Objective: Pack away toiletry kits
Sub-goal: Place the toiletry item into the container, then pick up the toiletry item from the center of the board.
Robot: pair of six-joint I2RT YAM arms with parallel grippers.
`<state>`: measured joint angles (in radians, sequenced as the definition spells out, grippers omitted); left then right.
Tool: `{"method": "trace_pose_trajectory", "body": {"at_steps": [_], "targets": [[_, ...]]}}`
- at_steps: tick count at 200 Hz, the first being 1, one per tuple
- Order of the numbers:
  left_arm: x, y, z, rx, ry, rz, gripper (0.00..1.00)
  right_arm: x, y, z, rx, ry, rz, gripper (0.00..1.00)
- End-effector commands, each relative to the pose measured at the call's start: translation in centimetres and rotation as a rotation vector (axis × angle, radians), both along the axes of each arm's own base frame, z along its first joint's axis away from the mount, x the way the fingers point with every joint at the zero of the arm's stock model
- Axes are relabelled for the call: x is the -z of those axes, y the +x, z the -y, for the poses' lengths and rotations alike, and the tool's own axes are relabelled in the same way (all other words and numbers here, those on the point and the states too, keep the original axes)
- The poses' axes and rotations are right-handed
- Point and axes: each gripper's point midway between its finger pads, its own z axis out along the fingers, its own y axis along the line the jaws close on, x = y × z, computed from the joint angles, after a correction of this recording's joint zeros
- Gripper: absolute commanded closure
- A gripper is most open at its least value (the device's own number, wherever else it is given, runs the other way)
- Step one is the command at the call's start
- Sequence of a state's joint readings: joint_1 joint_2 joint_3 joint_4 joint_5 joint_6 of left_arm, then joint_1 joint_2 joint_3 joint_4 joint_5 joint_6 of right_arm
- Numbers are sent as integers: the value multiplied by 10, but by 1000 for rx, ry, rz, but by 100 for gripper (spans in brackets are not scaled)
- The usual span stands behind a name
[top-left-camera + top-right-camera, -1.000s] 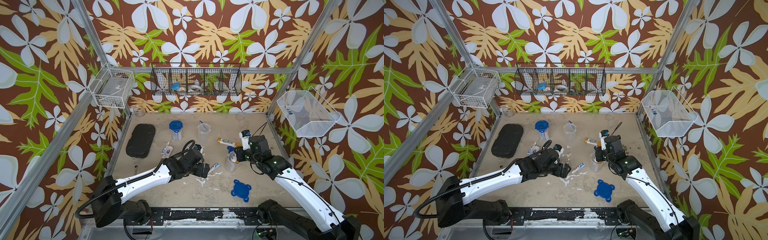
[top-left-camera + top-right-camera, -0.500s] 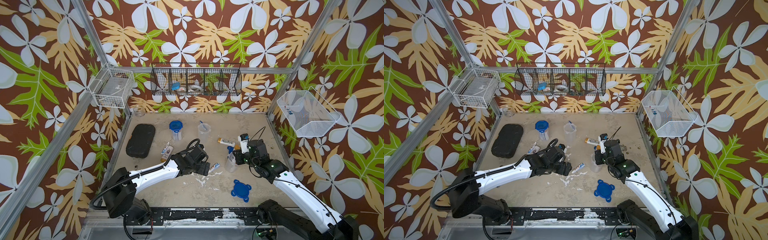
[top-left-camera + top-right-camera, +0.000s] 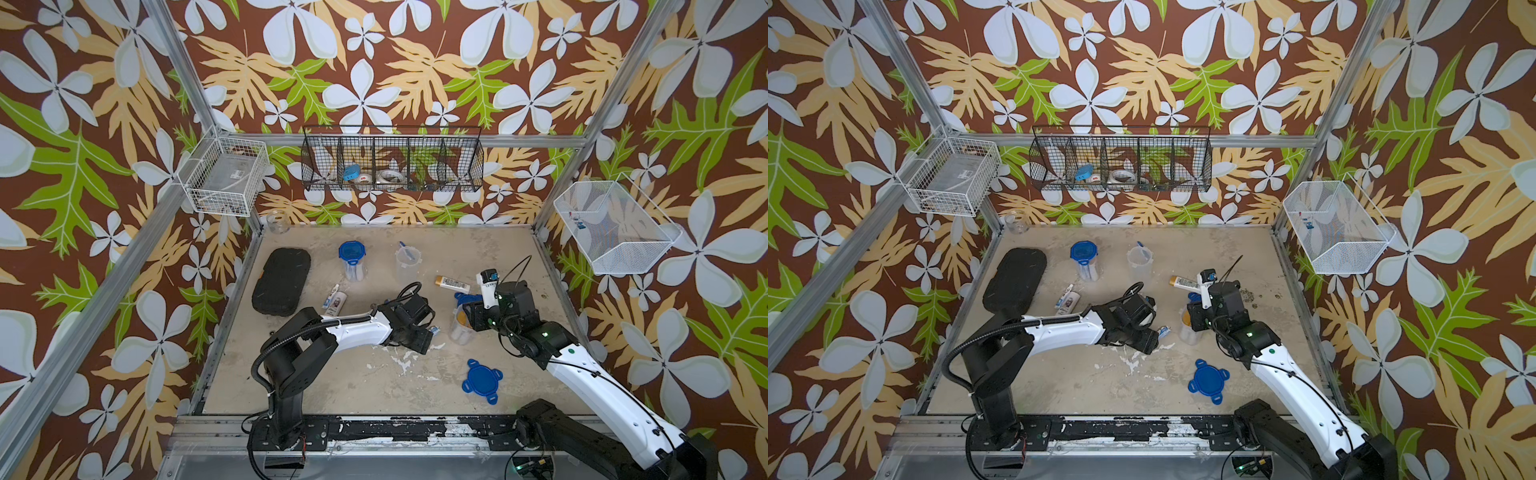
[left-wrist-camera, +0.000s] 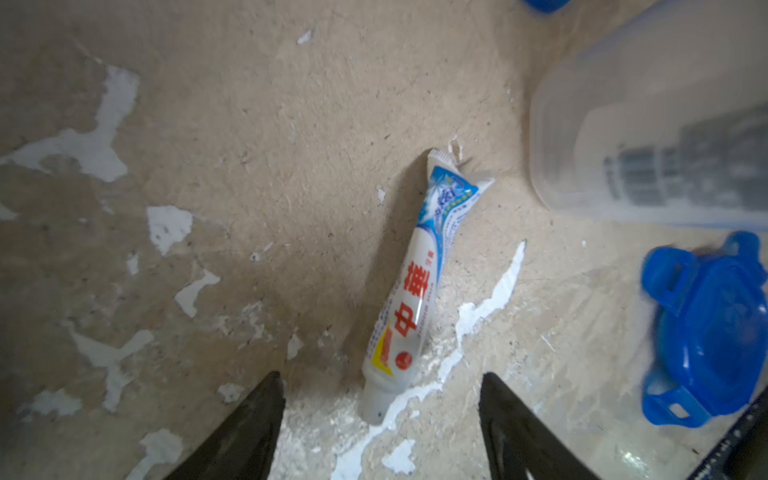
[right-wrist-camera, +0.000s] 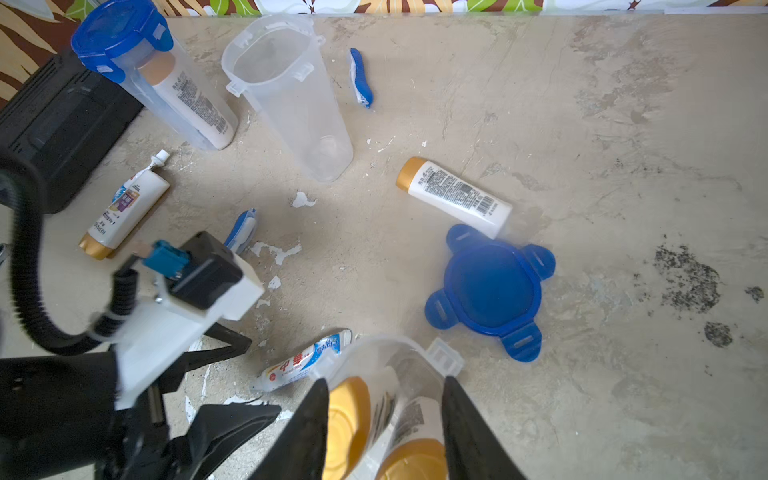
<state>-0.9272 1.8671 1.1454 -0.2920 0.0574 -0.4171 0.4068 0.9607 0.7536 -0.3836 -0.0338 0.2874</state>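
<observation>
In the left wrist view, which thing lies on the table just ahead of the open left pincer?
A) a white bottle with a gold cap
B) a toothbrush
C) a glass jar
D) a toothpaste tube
D: a toothpaste tube lies flat on the table, its cap end toward the gap of the left pincer, and neither finger touches it.

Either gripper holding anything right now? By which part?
Left gripper: nothing; open jaws straddle the cap end of the small white toothpaste tube. Right gripper: jaws flank the clear plastic cup holding gold-capped bottles; grip cannot be told.
</observation>
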Motion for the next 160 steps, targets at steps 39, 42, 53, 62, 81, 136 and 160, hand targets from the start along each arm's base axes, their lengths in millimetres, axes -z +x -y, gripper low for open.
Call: {"method": "trace_pose_trajectory", "body": {"at_steps": [39, 42, 53, 62, 81, 136, 160], "targets": [[23, -9, 2, 82, 104, 50, 37, -27, -11, 5, 18, 25, 4, 50], [24, -10, 2, 86, 109, 52, 39, -28, -13, 5, 17, 26, 0, 50], [29, -14, 1, 95, 131, 52, 47, -27, -21, 8, 21, 27, -27, 49], [32, -17, 0, 98, 139, 46, 54, -26, -29, 9, 23, 40, -46, 49], [34, -22, -3, 90, 132, 36, 65, -26, -44, 9, 24, 90, -73, 48], [7, -26, -7, 80, 67, 64, 100, -23, -60, -7, -17, 187, -178, 44], [-25, -29, -6, 78, -6, 95, 100, -21, -63, -23, -80, 246, -222, 41]]}}
